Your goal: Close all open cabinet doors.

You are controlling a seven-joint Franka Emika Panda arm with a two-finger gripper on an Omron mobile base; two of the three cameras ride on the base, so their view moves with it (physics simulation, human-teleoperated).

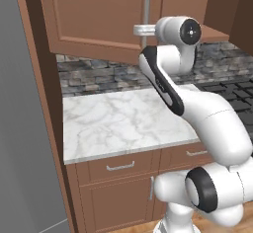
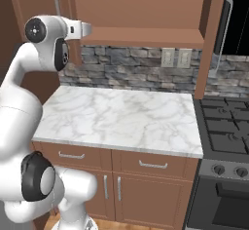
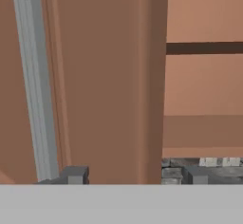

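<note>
Hand view: we are looking past our gripper [image 3: 135,176], fingers parted and grasping nothing, with one tip at the cabinet door [image 3: 102,76] near its silver bar handle [image 3: 33,80]. The door is hanging above the marble counter's [image 1: 123,123] back edge.

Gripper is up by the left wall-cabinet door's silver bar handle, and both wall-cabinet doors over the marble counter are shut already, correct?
Not quite. The gripper is up by the long silver bar handle of the left reddish-brown wall-cabinet door, but the right wall-cabinet door stands open, edge-on beside the exposed shelf, as the right base view shows.
</note>
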